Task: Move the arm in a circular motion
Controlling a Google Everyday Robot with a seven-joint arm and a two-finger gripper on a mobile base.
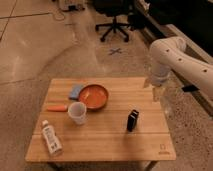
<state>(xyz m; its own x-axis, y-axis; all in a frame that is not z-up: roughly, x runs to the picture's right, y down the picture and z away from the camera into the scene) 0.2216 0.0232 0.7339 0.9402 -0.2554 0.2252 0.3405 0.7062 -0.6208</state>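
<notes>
The glossy white arm (172,56) comes in from the right edge, bends at a rounded elbow and points down over the right edge of the wooden table (105,142). Its narrow pale tip, the gripper (159,94), hangs well above the table's right rim. It is to the right of the orange bowl (93,96) and behind and to the right of the small black box (132,120). It holds nothing that I can see.
On the table are a blue sponge (76,91), a white cup (77,112), an orange-handled tool (56,107) and a white bottle (51,138) lying at the front left. A black office chair (115,20) stands on the floor behind, near a taped cross (116,51).
</notes>
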